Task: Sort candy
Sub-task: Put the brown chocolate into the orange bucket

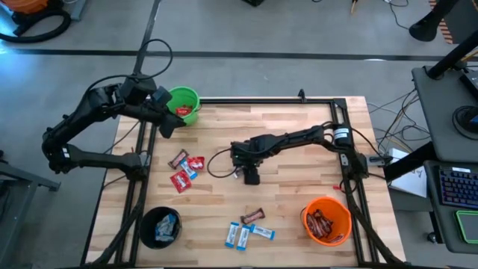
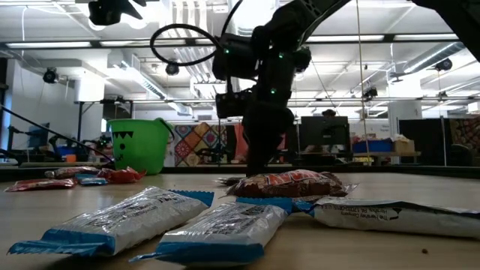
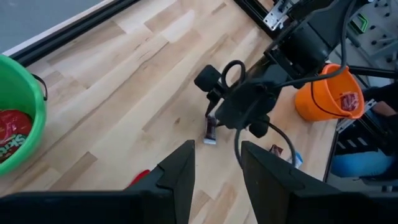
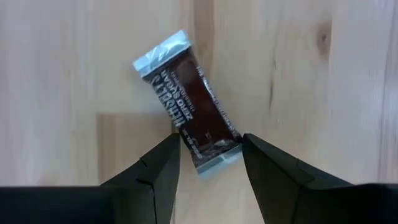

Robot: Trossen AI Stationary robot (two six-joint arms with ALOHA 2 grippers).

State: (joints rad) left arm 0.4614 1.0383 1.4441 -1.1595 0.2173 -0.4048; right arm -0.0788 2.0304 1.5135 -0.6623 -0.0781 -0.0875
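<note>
Overhead, high view: right gripper [image 1: 252,178] hangs mid-worktop [image 1: 284,142] over a brown bar [image 1: 251,179]; left gripper [image 1: 168,127] waits beside the green bucket [image 1: 184,104], which holds red packets.
Low view: blue packets [image 2: 217,229] lie in front, unsorted.
Left wrist: fingers [image 3: 180,174] apart, empty.
Right wrist: fingers [image 4: 165,168] apart, straddling the bar's end, likely lining up a pinch.

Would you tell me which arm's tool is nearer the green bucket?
The left tool hangs just beside the green bucket; the right tool is far off at mid-table, over a brown bar.
</note>
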